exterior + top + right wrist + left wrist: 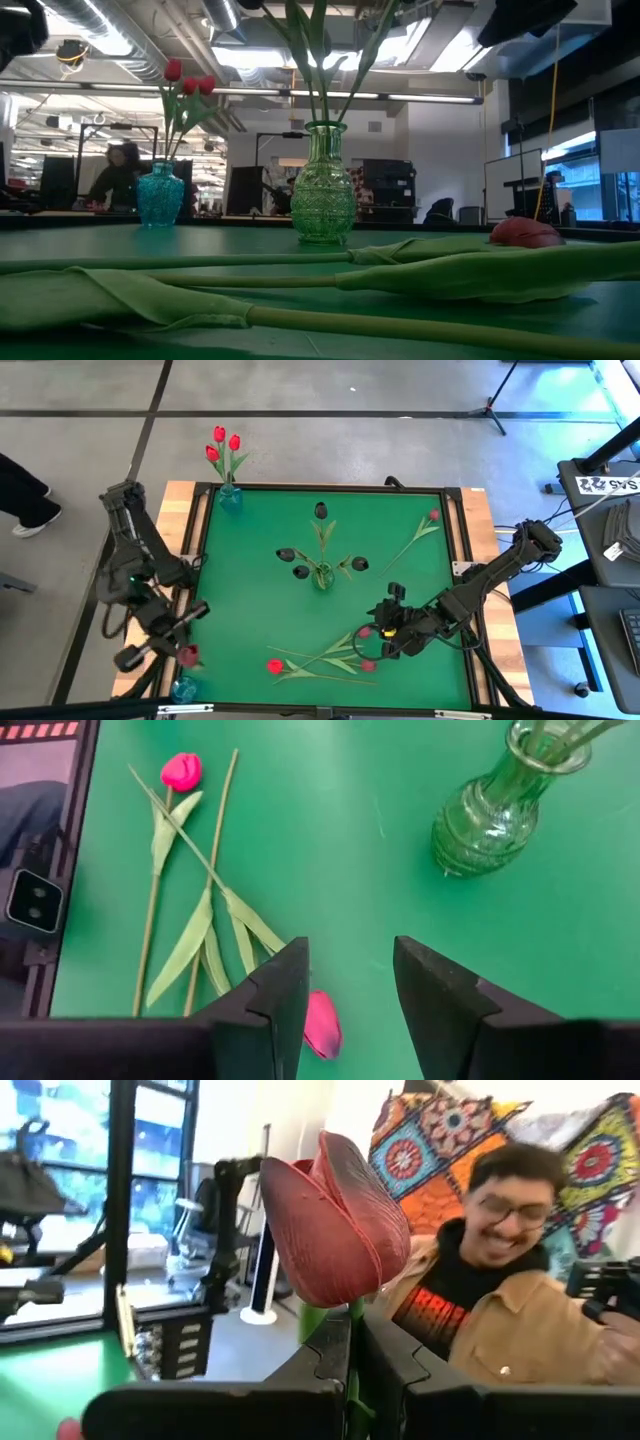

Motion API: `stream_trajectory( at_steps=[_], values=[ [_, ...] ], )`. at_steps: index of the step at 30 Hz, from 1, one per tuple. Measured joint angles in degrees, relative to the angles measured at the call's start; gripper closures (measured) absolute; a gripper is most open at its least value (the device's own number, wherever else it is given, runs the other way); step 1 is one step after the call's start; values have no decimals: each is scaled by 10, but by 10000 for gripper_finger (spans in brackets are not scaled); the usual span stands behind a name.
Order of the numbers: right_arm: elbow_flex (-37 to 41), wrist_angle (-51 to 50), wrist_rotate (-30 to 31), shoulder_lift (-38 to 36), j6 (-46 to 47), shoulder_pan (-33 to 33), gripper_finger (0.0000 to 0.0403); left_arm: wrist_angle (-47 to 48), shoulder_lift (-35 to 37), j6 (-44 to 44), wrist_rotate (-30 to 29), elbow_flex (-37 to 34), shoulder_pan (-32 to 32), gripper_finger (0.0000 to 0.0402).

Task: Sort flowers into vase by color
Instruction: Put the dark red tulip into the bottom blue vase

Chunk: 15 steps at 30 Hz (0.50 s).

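Two dark fingers (330,1355) of the left gripper (352,1370) pinch a maroon tulip (335,1220) by its stem off the table's left edge — apparently above a teal vase (184,687) — while the right gripper (350,985), fingers parted and empty, hovers over a red tulip (321,1023) on the green mat (260,560).

i see a grey tiled floor (330,445), bright ceiling strip lights (250,58), and a patterned crochet hanging (440,1140) behind.

The green table (260,600) carried a green vase (322,576) at centre. A blue vase (230,496) stood at its far edge. Loose tulips (330,657) lay along the near side.
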State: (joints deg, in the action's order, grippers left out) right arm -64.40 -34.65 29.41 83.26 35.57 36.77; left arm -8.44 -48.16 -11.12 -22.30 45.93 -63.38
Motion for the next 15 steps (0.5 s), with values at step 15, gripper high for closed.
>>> stream_trajectory(
  at_steps=[15],
  values=[
    [-1, -20, 10, 0, 83, 0, 254, 71, 25, -186, -33, 0, -57, 395]
  ],
)
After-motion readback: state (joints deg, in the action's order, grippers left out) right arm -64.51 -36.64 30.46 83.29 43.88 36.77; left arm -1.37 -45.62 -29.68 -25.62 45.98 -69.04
